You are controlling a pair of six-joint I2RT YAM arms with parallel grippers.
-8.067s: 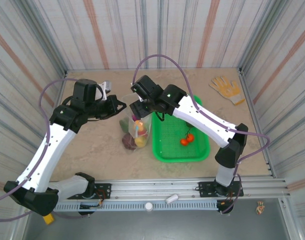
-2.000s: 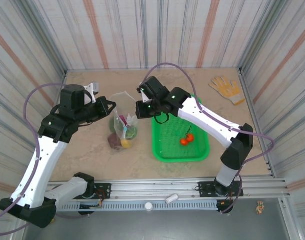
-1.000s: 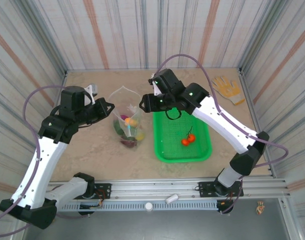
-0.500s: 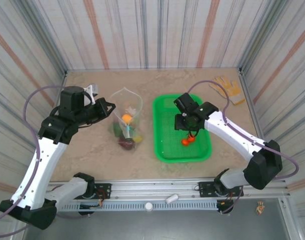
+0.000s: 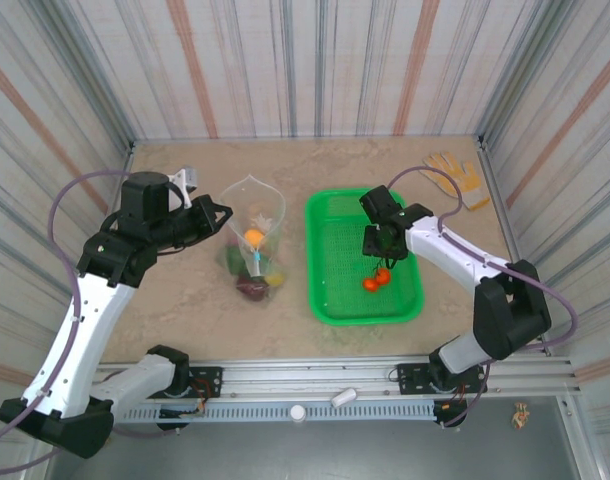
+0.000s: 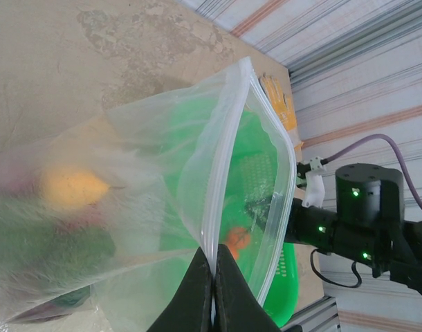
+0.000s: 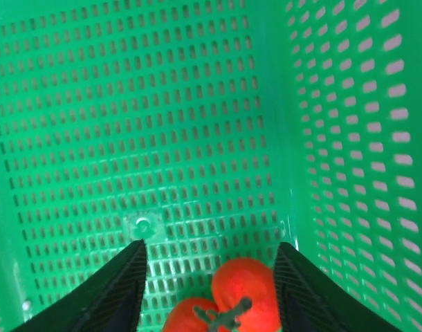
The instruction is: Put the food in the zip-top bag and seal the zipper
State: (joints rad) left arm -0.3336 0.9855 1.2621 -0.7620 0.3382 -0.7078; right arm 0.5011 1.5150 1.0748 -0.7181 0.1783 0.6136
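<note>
The clear zip-top bag (image 5: 255, 245) stands on the table with its mouth wide. Inside it lies food: an orange piece (image 5: 253, 236), green pieces and a purple one (image 5: 251, 287). My left gripper (image 6: 214, 257) is shut on the zipper (image 6: 228, 159) at the bag's left mouth edge and holds it up. A pair of red tomatoes (image 7: 242, 294) on a green stem lies in the green basket (image 5: 325, 300). My right gripper (image 7: 209, 259) hangs inside the basket, open, with one finger on each side of the tomatoes and a gap to both.
A yellow work glove (image 5: 453, 178) lies at the back right corner. Corrugated walls close in three sides. The basket's mesh walls (image 7: 349, 138) stand close to my right gripper. A metal rail (image 5: 315, 385) runs along the near edge.
My right arm swung from the bag's mouth over into the basket and came down over the tomatoes, its jaws narrowing. An orange piece now lies in the bag. The left arm moved a little to the left.
</note>
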